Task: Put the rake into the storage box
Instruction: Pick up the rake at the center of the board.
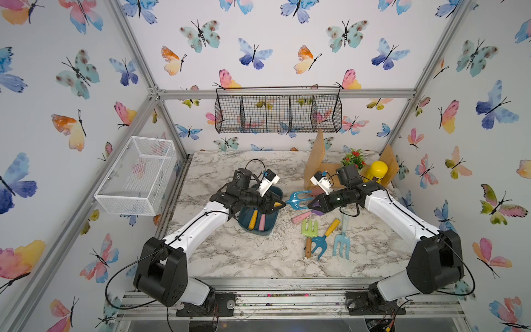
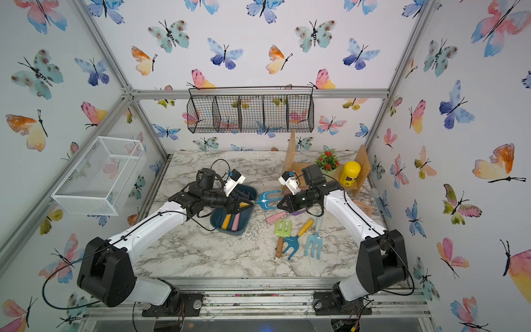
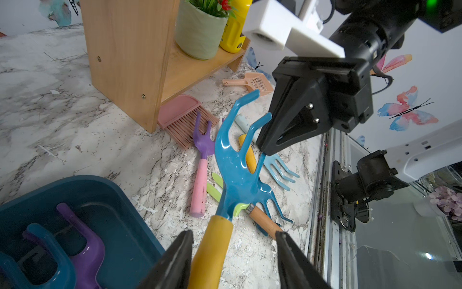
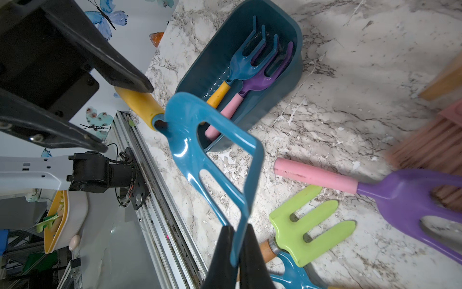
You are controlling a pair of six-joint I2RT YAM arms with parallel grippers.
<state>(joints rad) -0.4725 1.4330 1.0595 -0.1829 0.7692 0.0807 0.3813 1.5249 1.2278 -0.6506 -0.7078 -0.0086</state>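
The rake (image 1: 297, 199) (blue head, yellow handle) hangs in the air between the two pincers and is not in the box (image 1: 258, 231). The right pincer (image 4: 236, 231) is clamped tight on one outer tine. The left pincer (image 3: 235, 234) stands partly open astride the yellow handle: one finger (image 3: 175, 260) touches it, the other stands clear. The box lies on the surface (image 1: 230, 253) just under the left pincer and holds a blue fork (image 4: 246, 56) and a purple fork (image 4: 261, 80). Below the right pincer loose tools lie on the surface, among them a green fork (image 4: 307, 232) and a pink brush (image 3: 180, 120).
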